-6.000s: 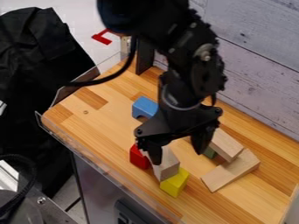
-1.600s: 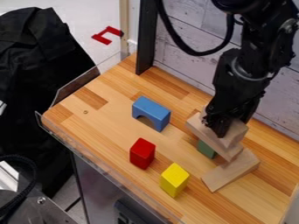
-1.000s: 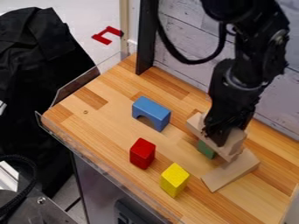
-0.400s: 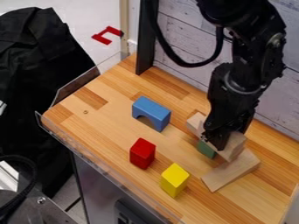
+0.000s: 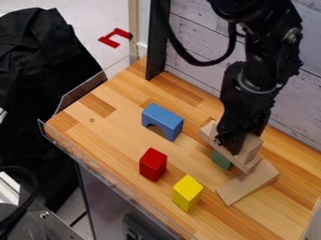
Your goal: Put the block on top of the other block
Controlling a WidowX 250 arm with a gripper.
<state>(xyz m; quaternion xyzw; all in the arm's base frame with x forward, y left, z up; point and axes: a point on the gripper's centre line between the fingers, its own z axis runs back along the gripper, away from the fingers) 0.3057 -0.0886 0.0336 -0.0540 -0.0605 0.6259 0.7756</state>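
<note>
Cam view: gripper (image 5: pixel 231 146) hangs at R side of table (image 5: pixel 113 136), jaws down over the plain wood top block (image 5: pixel 252 148); they look closed on it, near finger against its long side, far one hidden. Top blk sits on/just over the lower block (image 5: pixel 209 133), also plain wood, running roughly the same way. Can't tell if full wt is on it yet; contact looks likely. Under/beside that, green block (image 5: pixel 220 160) & flat plank (image 5: pixel 249 183), prob. the supports. Blue arch (image 5: pixel 162 119), red block (image 5: pixel 153 164) & yellow block (image 5: pixel 187 192) stand apart, out of the way.

Handling: top blk looks like solid wood, so prob. light, stiff, no squash, hard to break. Smooth faces might slip a bit if pinched off-ctr, but flat parallel sides suit the jaws. Best hold = mid-length across the narrow width, approx where gripper is, so neither end dips. Main risk is the pile, not the blk: lower blk may rock if pushed. Judged nearly done: seat it flat, open gently, lift straight up w/o dragging.
</note>
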